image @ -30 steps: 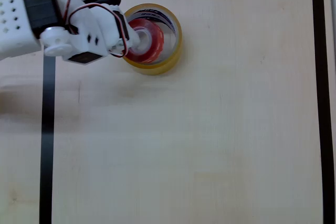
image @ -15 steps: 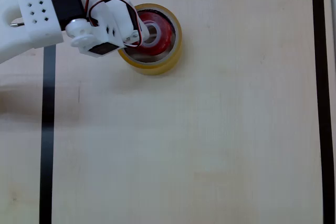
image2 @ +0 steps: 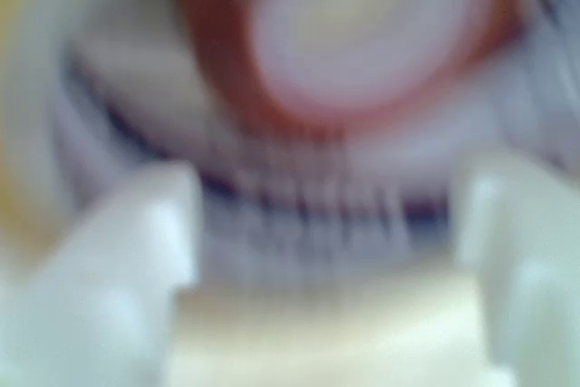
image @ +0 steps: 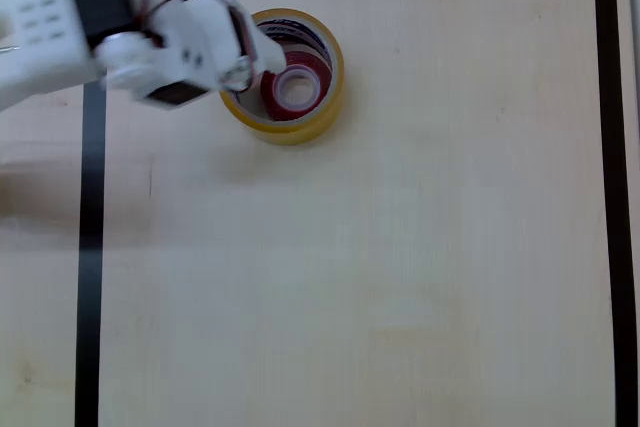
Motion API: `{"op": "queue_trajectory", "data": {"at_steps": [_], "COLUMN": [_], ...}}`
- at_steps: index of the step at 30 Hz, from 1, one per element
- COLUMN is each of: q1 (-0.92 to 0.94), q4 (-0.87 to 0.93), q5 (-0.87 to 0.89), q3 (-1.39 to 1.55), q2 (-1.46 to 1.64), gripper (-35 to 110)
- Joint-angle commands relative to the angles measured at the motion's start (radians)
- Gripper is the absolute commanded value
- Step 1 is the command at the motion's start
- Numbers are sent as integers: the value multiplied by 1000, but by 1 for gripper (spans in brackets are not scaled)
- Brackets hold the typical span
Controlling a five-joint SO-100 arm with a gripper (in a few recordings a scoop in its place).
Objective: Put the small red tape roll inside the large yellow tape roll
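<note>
In the overhead view the large yellow tape roll (image: 322, 112) stands at the table's upper left. The small red tape roll (image: 274, 97) lies flat inside it, white core up, near the bottom of the ring. My white gripper (image: 250, 62) hangs over the yellow roll's left rim, apart from the red roll. The wrist view is blurred: the red tape roll (image2: 227, 88) lies ahead of my gripper (image2: 326, 201), whose two white fingers (image2: 136, 251) stand apart with nothing between them. The yellow roll's lettered inner wall (image2: 317, 206) shows behind the gap.
A black tape line (image: 90, 247) frames the light wooden table (image: 380, 267) along the left, top and right sides. My arm reaches in from the upper left corner, across the left line.
The red roll has left my fingers and now lies flat inside the yellow roll. My gripper has drawn back to the left, off the roll's middle.
</note>
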Motion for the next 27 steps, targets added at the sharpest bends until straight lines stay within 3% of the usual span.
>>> {"op": "queue_trajectory", "data": {"at_steps": [1, 4, 13, 23, 27], "q1": [63, 121, 311, 380, 365], "q4": [58, 29, -242, -428, -408], "q5": [2, 8, 92, 178, 178], "q3": [-43, 160, 1144, 1476, 1502], "q2": [431, 692, 1717, 1735, 1735], "gripper": [15, 16, 20, 20, 21]}}
